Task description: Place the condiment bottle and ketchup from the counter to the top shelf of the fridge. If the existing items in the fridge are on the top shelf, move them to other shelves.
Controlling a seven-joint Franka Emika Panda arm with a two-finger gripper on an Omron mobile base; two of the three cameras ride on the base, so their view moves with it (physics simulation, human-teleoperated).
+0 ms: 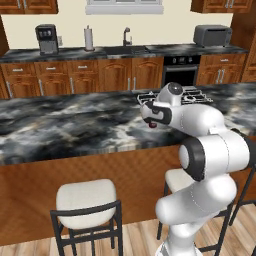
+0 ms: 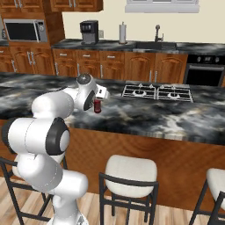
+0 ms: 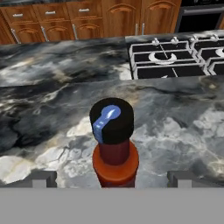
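Cooktop (image 2: 157,92), coffee machine (image 2: 89,32), microwave (image 2: 23,30), toaster oven (image 1: 212,35), stools (image 1: 88,201)

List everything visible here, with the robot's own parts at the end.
condiment bottle: one, red, black cap, upright on the counter, left of the cooktop
cooktop: one, black, set in the counter
stools: several, pale seats, before the counter
coffee machine: one, dark, back worktop
paper towel roll: one, white, beside the sink
toaster oven: one, grey, back worktop
microwave: one, built in
gripper: one, open, its fingertips either side of the bottle
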